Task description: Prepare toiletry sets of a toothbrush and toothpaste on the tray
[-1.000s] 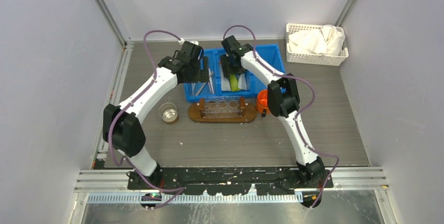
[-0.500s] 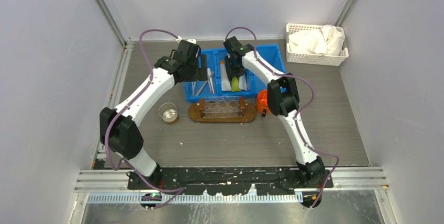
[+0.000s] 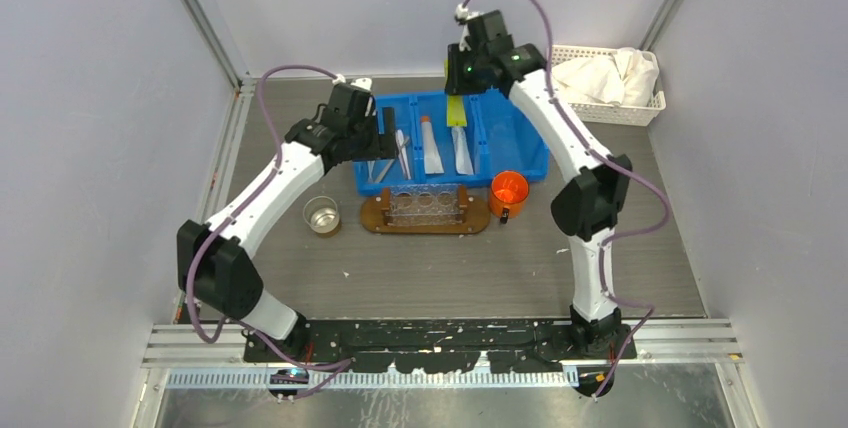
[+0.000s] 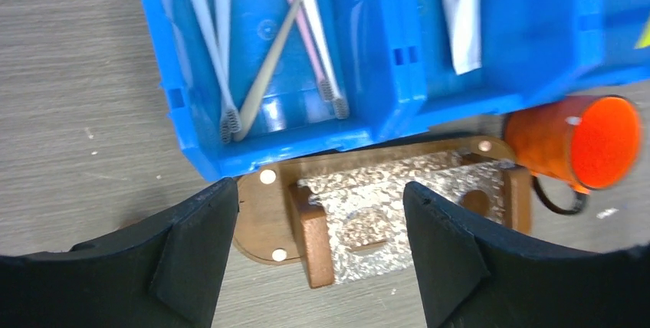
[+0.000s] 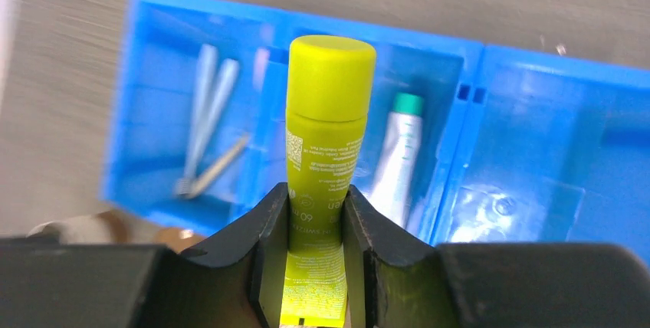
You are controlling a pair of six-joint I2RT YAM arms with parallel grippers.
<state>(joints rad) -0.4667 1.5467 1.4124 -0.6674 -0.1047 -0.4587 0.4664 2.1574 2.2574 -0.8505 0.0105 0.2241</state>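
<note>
I am grasping the yellow-green toothpaste tube in my right end effector, holding it raised above the blue bin; my left end effector is hanging released over the bin's near wall, the tray lying just before that wall

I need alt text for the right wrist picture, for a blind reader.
The right claw grips a yellow-green toothpaste tube, cap pointing away, in front of a blue bin. In the bin lie a teal-capped white tube and blurred toothbrushes.
</note>
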